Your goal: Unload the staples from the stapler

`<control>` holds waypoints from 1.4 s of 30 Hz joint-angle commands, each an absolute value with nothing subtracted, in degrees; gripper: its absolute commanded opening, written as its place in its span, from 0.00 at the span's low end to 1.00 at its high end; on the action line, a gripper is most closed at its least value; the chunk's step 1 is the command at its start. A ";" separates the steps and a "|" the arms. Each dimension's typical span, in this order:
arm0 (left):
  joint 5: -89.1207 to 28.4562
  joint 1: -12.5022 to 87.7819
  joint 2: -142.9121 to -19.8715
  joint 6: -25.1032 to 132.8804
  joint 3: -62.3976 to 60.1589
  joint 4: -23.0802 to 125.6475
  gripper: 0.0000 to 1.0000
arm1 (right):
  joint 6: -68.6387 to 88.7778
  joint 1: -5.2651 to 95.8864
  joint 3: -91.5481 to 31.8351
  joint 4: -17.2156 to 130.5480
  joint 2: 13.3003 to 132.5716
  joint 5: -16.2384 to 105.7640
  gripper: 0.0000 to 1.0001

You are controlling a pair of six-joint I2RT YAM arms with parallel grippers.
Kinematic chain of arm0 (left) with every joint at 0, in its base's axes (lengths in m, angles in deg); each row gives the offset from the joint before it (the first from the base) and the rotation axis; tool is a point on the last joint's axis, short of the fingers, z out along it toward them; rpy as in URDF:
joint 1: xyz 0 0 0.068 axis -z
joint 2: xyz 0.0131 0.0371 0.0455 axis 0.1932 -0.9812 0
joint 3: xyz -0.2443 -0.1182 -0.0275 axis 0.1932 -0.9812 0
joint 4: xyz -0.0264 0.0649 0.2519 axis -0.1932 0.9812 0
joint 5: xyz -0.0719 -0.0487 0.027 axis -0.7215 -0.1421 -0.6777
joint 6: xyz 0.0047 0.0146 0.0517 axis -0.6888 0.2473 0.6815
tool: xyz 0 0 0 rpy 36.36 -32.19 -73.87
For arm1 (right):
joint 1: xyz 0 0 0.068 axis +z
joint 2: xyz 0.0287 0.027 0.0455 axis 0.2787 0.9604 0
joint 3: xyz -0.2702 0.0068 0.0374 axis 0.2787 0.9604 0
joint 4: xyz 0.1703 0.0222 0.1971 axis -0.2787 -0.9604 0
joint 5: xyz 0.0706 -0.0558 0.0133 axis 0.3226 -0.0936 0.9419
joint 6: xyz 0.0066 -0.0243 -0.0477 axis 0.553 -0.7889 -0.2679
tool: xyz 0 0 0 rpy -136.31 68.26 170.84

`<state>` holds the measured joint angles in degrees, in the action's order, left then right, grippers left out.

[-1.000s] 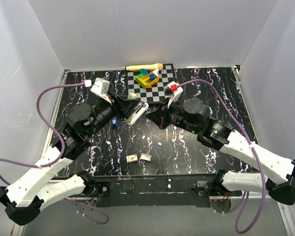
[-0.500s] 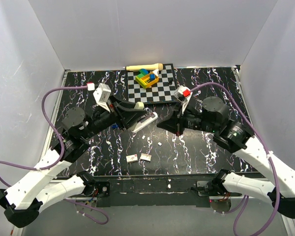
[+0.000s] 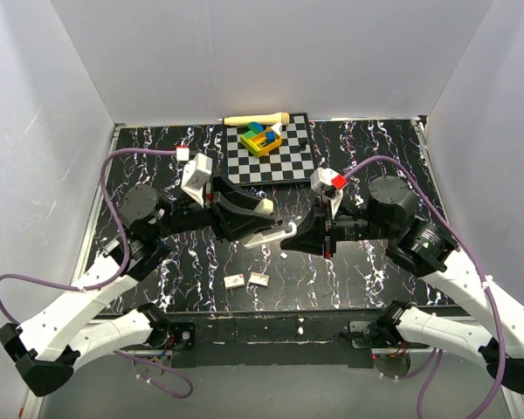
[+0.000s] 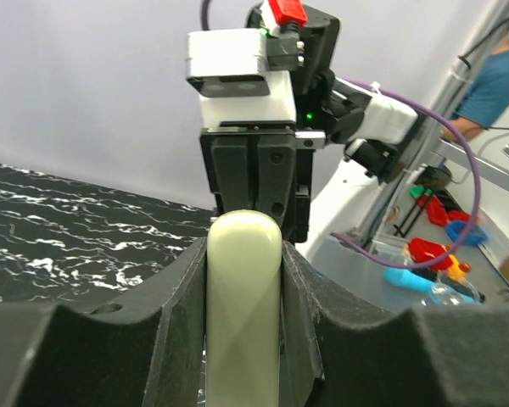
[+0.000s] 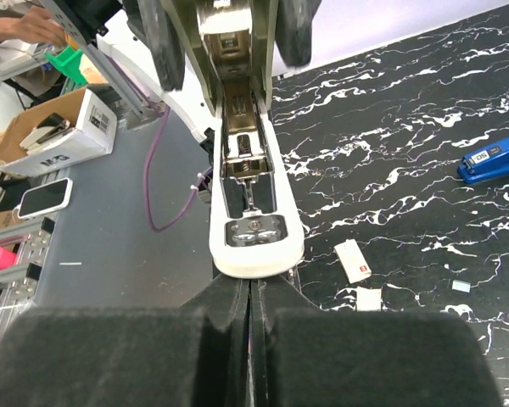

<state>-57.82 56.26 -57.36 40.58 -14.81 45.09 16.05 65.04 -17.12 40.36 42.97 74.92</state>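
- The left gripper is clamped on the white stapler and holds it in the air over the middle of the table, a little toward the near edge.
- The left wrist view shows the stapler's cream top wedged between the two dark pads.
- The stapler hangs open. Its white base, with the metal plate, points toward the right gripper.
- The right jaws are together, with only a thin seam between them. The tip of the base sits right at the fingertips, and I cannot tell whether it is pinched.
- A blue stapler lies flat on the table, well apart from both grippers. Only the right wrist view shows it.
- Two small white pieces lie side by side near the near edge, below the grippers.
- A checkered mat lies at the middle of the far edge, with coloured blocks on it.
- A wooden handle lies at the far edge, just behind the mat.
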 commanded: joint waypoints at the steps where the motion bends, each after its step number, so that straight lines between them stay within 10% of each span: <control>1: -64.52 56.23 -57.93 39.19 -13.88 41.26 0.00 | 13.89 64.88 -19.35 43.02 43.62 77.73 0.01; 42: -76.21 62.20 -71.63 46.30 -9.05 53.03 0.00 | 14.59 64.96 -33.85 43.64 53.72 83.62 0.01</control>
